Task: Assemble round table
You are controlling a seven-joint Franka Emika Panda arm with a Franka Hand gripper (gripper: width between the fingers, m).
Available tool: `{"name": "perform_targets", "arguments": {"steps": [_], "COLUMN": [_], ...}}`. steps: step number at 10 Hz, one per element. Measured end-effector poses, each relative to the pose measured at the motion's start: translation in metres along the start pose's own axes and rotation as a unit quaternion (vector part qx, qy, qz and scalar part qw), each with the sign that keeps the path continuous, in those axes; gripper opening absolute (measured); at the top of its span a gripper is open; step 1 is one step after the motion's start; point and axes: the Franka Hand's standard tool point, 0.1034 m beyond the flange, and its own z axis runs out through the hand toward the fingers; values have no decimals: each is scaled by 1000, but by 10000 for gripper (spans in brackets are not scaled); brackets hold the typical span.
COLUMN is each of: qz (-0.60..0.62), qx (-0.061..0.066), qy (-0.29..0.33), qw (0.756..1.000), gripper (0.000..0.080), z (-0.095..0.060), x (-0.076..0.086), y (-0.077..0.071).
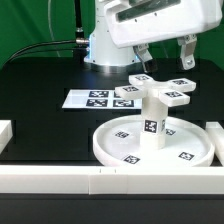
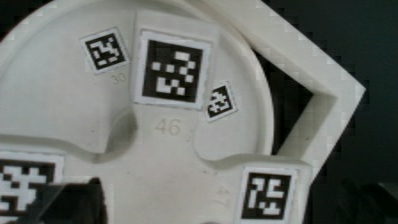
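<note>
The large rimmed round disc [image 1: 120, 150] lies flat near the front of the table. The short thick cylinder leg [image 1: 152, 122] stands upright on its middle. The small cross-shaped piece [image 1: 160, 92] rests on top of the leg. It fills the wrist view [image 2: 178, 130], tags facing up. My gripper [image 1: 165, 60] hangs just above the cross-shaped piece. Its jaws are wide open and hold nothing. Two dark fingers show at the edges of the wrist view.
The marker board [image 1: 95, 98] lies flat behind the disc. Long white border rails run along the front [image 1: 100, 182], the exterior view's left [image 1: 5, 132] and the exterior view's right [image 1: 215, 135]. The robot base [image 1: 100, 45] stands at the back.
</note>
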Motion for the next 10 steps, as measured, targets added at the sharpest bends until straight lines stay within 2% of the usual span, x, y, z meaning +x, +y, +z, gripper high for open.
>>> {"name": "perform_targets", "arguments": {"steps": [1,3,5,6,9,10], "qz": [-75,-212,-323,-369,-468,-515], "qx": [-9,-30,-44,-49,-50,-54], "qy": [3,11,12,11,6,4], "qw": [997,977,945,928,883,856], "gripper": [649,649,649,649,649,649], "z": [0,-1,1,2,2,2], "x": [1,5,1,-2,0,2], "y": [0,-6,-9,-11,-9,-8]}}
